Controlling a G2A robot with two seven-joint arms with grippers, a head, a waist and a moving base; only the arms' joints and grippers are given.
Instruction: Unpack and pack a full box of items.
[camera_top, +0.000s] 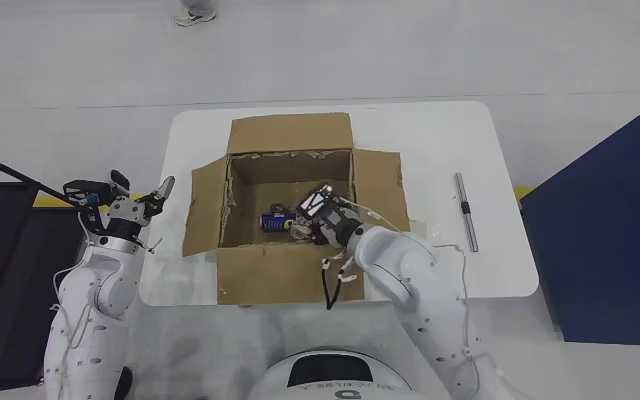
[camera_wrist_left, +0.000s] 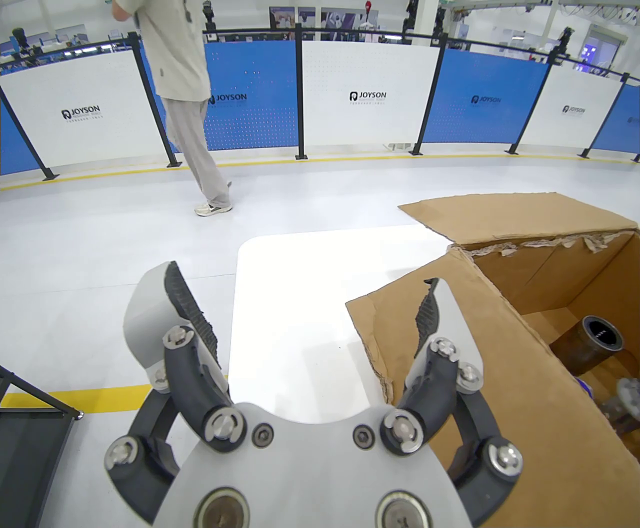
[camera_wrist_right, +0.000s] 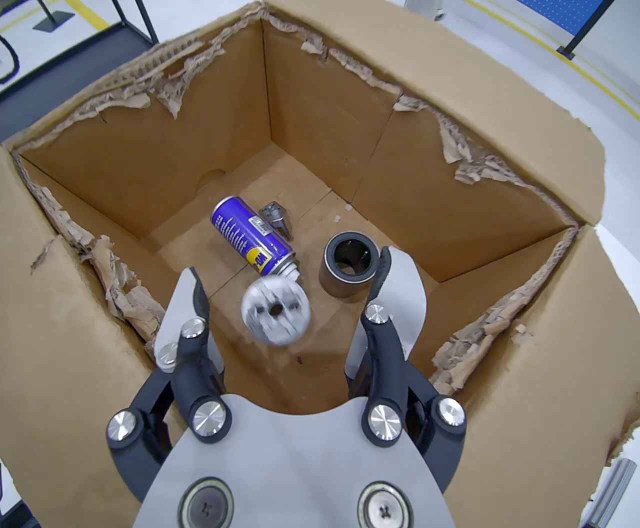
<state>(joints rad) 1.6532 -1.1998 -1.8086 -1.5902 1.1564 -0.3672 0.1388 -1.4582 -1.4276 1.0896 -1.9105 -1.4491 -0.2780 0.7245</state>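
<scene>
White table (camera_top: 450, 140) at the top view's centre carries the open cardboard box (camera_top: 290, 135), flaps torn. On its floor lie a blue spray can (camera_wrist_right: 252, 235) with a yellow-patched printed label, a dark metal sleeve (camera_wrist_right: 348, 265) and a small metal block (camera_wrist_right: 275, 217). The right gripper (camera_wrist_right: 290, 267) hangs over them, fingers wide, with a blurred silver disc (camera_wrist_right: 276, 310) between them, touching neither. The left gripper (camera_wrist_left: 302, 277), also spread wide, sits centre left beside the box. A metal rod (camera_top: 467, 210) lies centre right.

The silver disc (camera_wrist_right: 275, 310) is blurred; the metal rod (camera_wrist_right: 609, 491) is cut off.
</scene>
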